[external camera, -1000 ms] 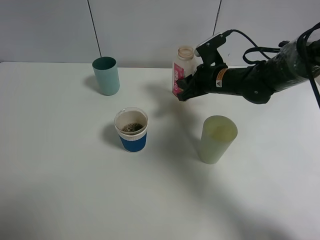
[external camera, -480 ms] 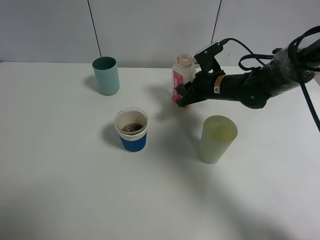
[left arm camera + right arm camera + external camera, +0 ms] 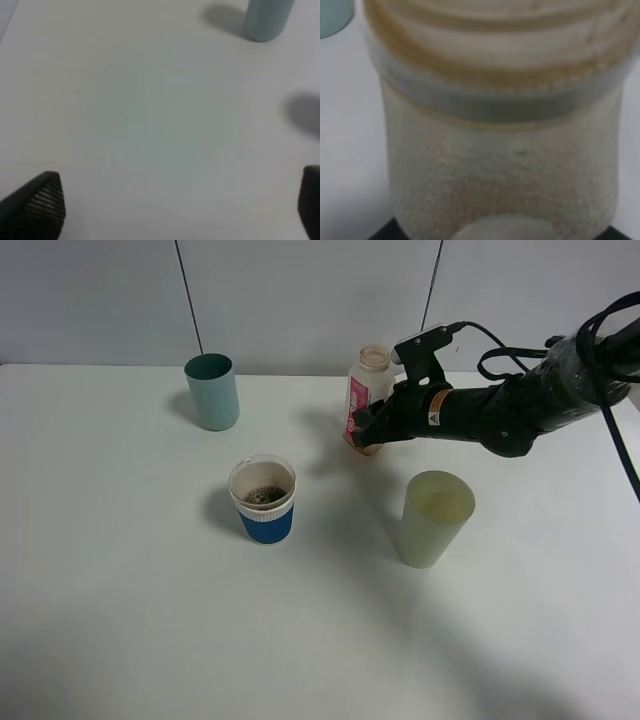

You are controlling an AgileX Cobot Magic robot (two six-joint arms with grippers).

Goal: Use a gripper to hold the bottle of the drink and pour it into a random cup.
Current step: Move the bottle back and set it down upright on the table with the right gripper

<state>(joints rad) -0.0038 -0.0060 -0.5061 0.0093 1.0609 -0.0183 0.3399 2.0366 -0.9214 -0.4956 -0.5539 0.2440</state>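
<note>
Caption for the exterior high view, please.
Right gripper holds the upright bottle on the table behind two cups; the blue-sleeved cup contains dark drink.

The bottle (image 3: 505, 150) fills almost the whole frame at close range. Its translucent, frosted body is visible, with a pale grey ring around the shoulder and brown-stained threads on the wide neck. Dark gripper (image 3: 502, 236) material shows at the frame edge against the bottle body. A corner of a teal tumbler (image 3: 335, 17) appears beyond, on the white desk (image 3: 350, 150).
</note>
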